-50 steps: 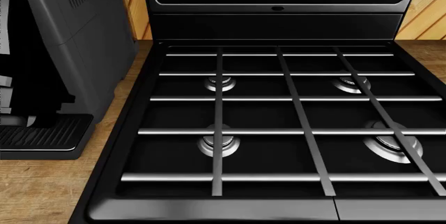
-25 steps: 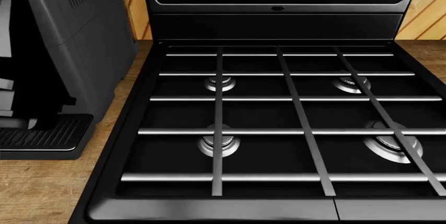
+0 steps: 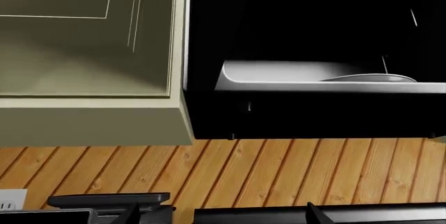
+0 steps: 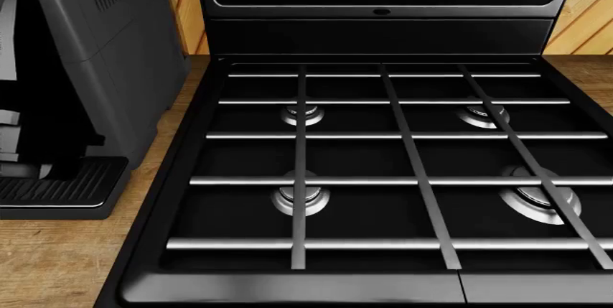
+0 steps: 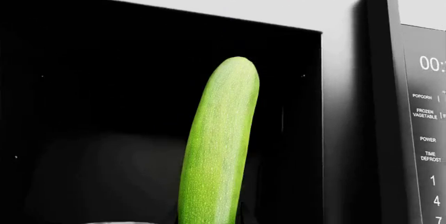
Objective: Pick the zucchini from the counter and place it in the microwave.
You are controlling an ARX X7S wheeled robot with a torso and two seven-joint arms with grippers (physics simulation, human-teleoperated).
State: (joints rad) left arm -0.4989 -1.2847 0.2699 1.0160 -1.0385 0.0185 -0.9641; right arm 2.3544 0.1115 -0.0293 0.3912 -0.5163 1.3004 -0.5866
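The zucchini point(image 5: 219, 145) fills the lower centre of the right wrist view, rising from the bottom edge toward the open microwave point(image 5: 348, 130) cavity behind it. The right tool itself just shows at the bottom edge; judged from the zucchini's raised position, it is closed on the lower end, but its opening cannot be confirmed. The control panel point(image 5: 425, 130) occupies the right edge.

Step in hand: insertion. Advance the zucchini tip-first through the centre of the opening, clear of the right-hand frame, lower it to the cavity floor, then release.

The left tool is visible at the bottom edge; its view shows a cream cabinet point(image 3: 91, 51) at upper left. The head view shows the stove point(image 4: 383, 171), coffee machine point(image 4: 96, 71), worktop and part of the left arm.
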